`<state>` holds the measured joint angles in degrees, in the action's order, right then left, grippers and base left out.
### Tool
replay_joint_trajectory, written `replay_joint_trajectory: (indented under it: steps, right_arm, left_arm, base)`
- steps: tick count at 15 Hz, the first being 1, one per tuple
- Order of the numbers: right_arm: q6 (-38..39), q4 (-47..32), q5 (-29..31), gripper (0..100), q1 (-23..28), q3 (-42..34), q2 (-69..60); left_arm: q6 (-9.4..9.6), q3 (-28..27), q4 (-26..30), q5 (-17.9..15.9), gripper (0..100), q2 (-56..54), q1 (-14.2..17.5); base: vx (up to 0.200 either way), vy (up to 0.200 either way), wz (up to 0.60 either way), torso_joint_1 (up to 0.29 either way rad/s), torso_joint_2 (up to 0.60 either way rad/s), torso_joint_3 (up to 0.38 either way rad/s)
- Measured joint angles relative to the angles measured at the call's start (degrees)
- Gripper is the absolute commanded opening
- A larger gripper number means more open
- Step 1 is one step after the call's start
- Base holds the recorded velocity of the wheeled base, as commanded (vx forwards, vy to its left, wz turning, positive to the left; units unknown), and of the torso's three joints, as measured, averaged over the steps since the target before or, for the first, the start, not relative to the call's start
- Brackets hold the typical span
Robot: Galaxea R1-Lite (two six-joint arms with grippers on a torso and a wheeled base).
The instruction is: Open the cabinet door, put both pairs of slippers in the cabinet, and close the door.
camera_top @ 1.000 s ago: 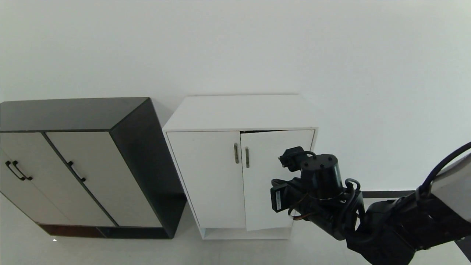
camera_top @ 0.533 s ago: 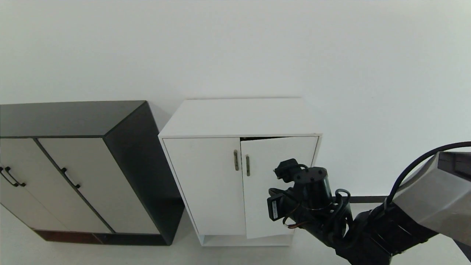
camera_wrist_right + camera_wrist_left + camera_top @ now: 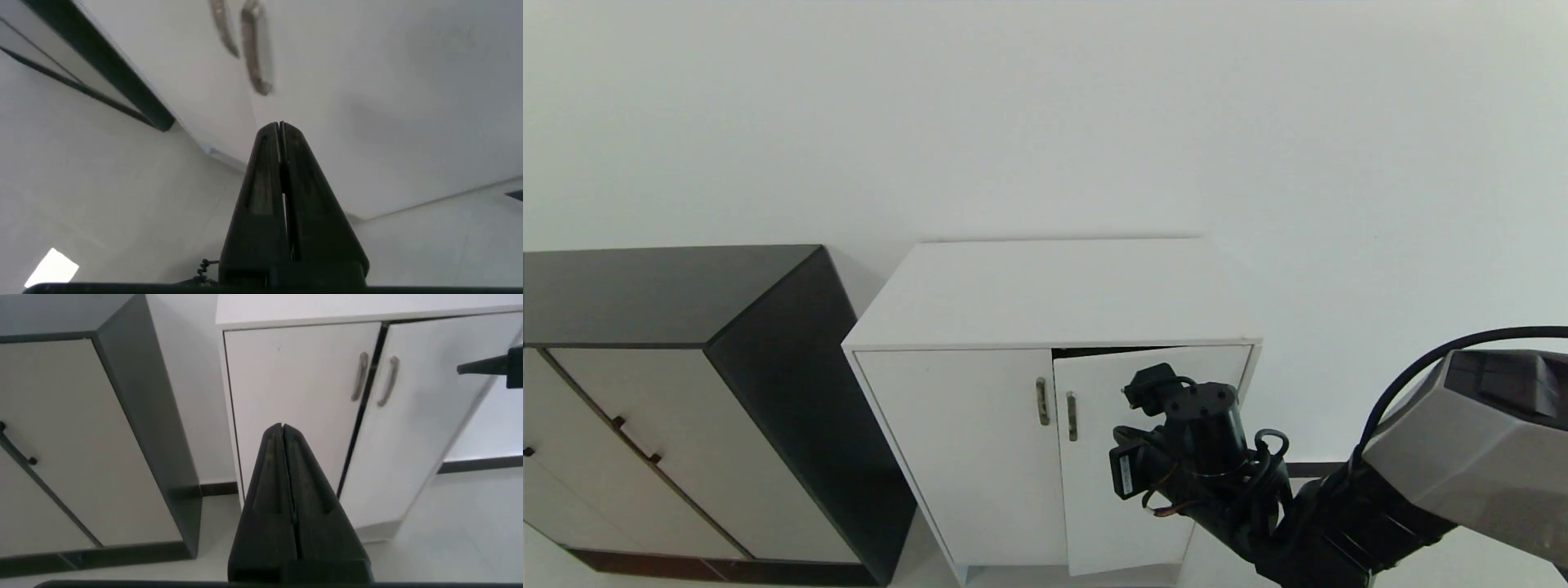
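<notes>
Cabinet door, the right one of the white cabinet, stands slightly ajar (a dark gap shows along its top). Your right gripper is pressed together close before it, near its handle; your left gripper, likewise pressed together, points at the cabinet from farther back.

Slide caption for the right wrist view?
Right gripper, jaws shut, pointed at the white cabinet door beside its handle.

No print can be read; the white label is too small.
</notes>
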<state>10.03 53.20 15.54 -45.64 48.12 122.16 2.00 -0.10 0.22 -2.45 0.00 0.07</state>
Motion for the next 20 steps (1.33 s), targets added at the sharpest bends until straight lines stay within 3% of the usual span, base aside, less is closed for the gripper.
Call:
replay_joint_trajectory:
  steps: [20]
  right_arm:
    - [0.09, -0.07, 0.0, 0, 6.75, 12.04, 9.79]
  left_arm:
    - [0.02, 0.0, 0.02, 0.0, 0, -0.02, 0.0]
  base:
    - [0.0, 0.0, 0.0, 0.0, 0.0, 0.0]
